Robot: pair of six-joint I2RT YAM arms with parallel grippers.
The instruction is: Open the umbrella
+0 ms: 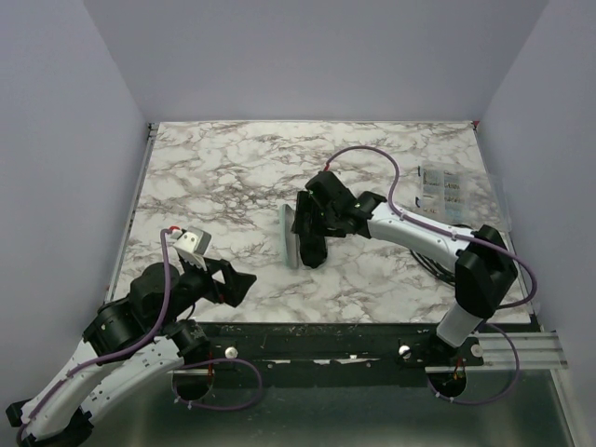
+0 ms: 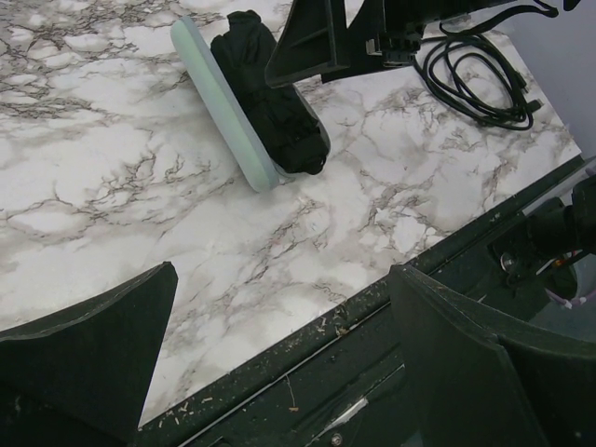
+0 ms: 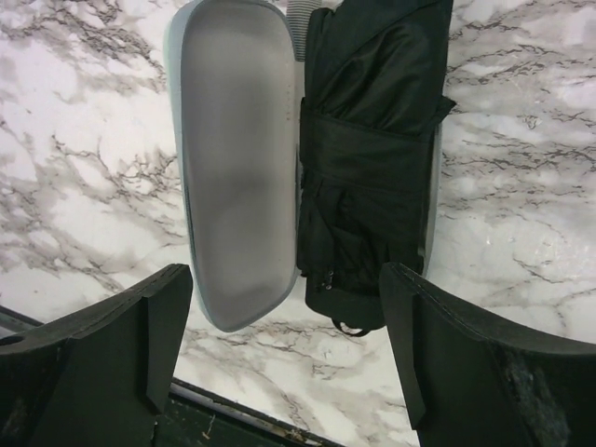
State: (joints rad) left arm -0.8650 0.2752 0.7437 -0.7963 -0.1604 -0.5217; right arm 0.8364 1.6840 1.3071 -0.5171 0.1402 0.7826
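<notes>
Umbrella (image 1: 315,244) is seen folded, lying flat in one half of the open mint case (image 1: 290,235), just past table (image 1: 233,177) centre toward 6 o'clock. The other case half is laid open at the umbrella's 9 o'clock, touching it along the hinge line.

Edges / room:
- the 6 o'clock end of umbrella and case is found well short of the table's front edge, with a broad marble strip left there
- wide bare marble is left from 9 through 12 o'clock of the case
- the 3 o'clock side is taken up by the right arm and a coiled cable (image 2: 475,79), near but apart from the umbrella
- a clear box (image 1: 452,191) is set at 2 o'clock, by the table's right edge

Fingers:
- right fingers (image 3: 93,363) are held spread wide above the umbrella and case, released, nothing clamped; contact with the fabric cannot be told
- left fingers (image 2: 93,354) are held fully spread at 7 o'clock over the front edge, released, well apart from the case

Count: 1 umbrella, 1 case (2 halves), 1 cable, 1 clear box, 2 arms
</notes>
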